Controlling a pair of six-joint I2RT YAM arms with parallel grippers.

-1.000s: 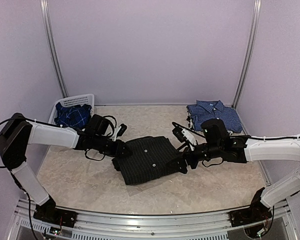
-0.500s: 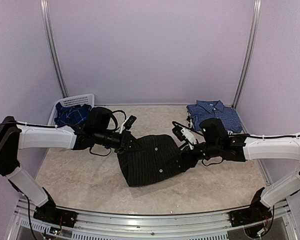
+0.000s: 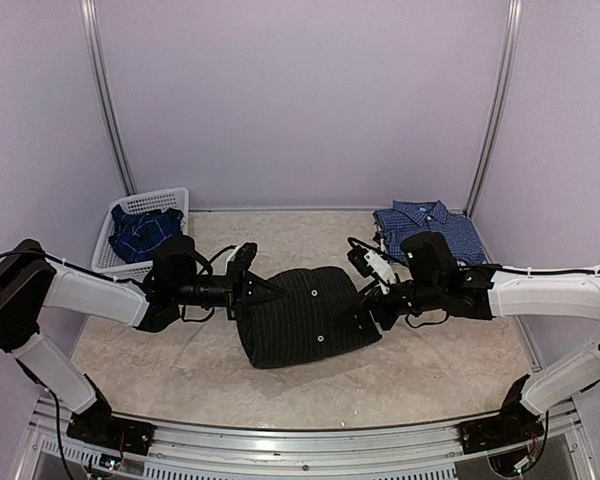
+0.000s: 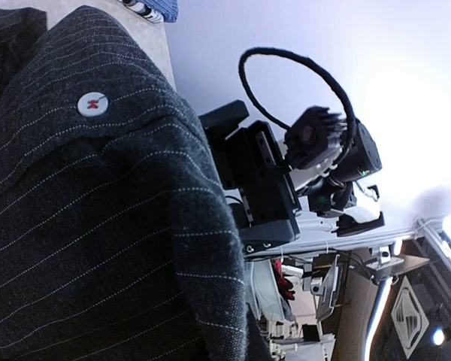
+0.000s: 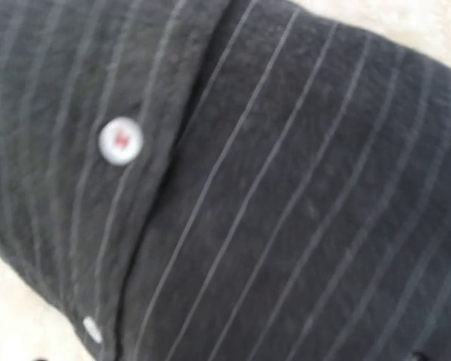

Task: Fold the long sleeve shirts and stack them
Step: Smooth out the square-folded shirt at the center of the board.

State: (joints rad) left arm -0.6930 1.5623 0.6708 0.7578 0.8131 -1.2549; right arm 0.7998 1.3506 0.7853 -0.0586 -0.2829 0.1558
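The black pinstriped shirt (image 3: 300, 318) is folded into a bundle at the table's middle and is raised at its left edge by my left gripper. My left gripper (image 3: 255, 293) grips its left edge; in the left wrist view the cloth (image 4: 75, 210) covers the fingers. My right gripper (image 3: 372, 305) is open by its right edge; in the right wrist view the cloth (image 5: 286, 188) with a white button (image 5: 120, 141) fills the frame. The blue-and-white checked shirt (image 3: 427, 228) lies folded at the back right. The darker blue plaid shirt (image 3: 145, 230) lies crumpled in the basket.
The white lattice basket (image 3: 170, 197) stands at the back left against the wall. Lilac walls close in the table on three sides. The right arm's wrist (image 4: 259, 184) shows close across the shirt in the left wrist view.
The black shirt was already folded, and its left edge has been lifted. My left gripper moved right and up with its edge; my right gripper kept its height.
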